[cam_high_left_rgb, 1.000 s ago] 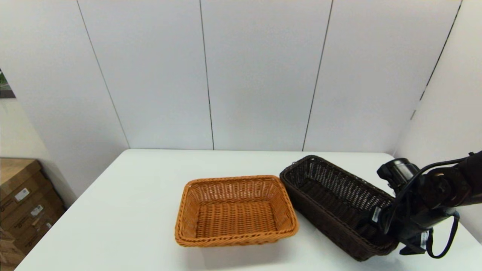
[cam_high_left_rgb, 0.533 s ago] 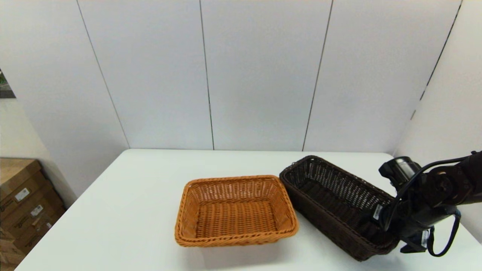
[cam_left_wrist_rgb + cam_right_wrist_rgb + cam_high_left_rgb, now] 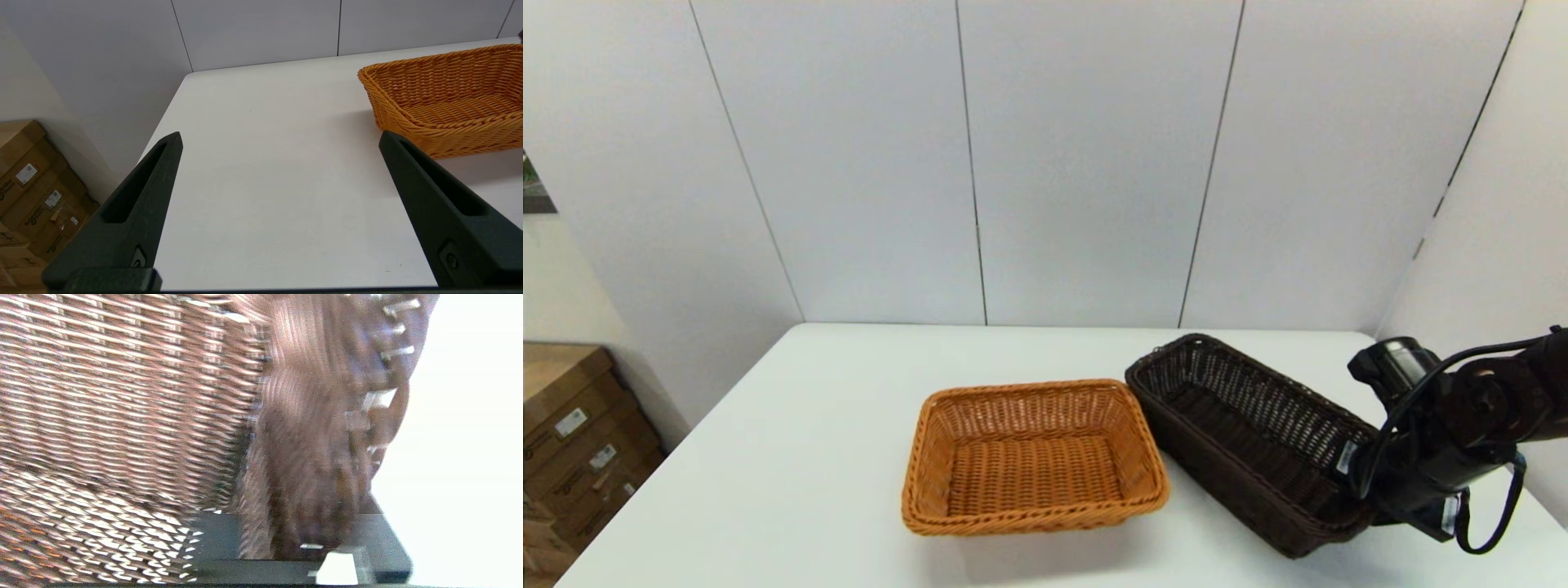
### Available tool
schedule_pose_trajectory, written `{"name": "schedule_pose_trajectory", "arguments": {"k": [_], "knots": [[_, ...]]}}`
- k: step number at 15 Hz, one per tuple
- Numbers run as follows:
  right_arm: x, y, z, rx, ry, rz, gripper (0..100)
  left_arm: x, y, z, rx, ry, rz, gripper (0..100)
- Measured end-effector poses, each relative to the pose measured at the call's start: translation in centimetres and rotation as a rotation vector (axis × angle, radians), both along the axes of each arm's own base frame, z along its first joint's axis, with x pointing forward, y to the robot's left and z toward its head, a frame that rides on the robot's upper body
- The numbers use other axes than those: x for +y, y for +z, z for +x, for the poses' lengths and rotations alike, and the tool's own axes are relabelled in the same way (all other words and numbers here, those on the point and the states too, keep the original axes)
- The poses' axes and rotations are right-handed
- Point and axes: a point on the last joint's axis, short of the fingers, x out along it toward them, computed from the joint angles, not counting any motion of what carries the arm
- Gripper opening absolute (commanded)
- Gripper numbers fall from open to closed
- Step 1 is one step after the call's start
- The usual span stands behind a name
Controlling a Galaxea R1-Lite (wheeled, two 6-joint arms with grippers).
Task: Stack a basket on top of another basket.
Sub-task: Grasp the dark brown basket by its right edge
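The right gripper (image 3: 1347, 490) pinched the near end wall of the dark basket (image 3: 1241, 441), at the lower right of the head view beside the orange basket (image 3: 1033, 457) at lower centre. The grasp looked made; next came lifting and carrying it over. The left gripper (image 3: 282, 171) hung spread, idle.

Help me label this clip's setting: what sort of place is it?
Probably a robot test room or lab: a bare white table set against plain pale wall panels, with taped cardboard boxes stacked on the floor beside it.
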Motion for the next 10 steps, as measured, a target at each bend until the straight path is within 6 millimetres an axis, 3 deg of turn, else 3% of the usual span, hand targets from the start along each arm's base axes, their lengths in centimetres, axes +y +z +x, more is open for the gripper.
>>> {"name": "schedule_pose_trajectory", "arguments": {"k": [7, 10], "knots": [[-0.9, 0.6, -0.1, -0.019, -0.033, 0.005, 0, 0.0, 0.0, 0.0, 0.000, 0.000, 0.000, 100], [-2.0, 1.8, 0.4, -0.067, -0.094, 0.015, 0, 0.0, 0.0, 0.0, 0.000, 0.000, 0.000, 100]]}}
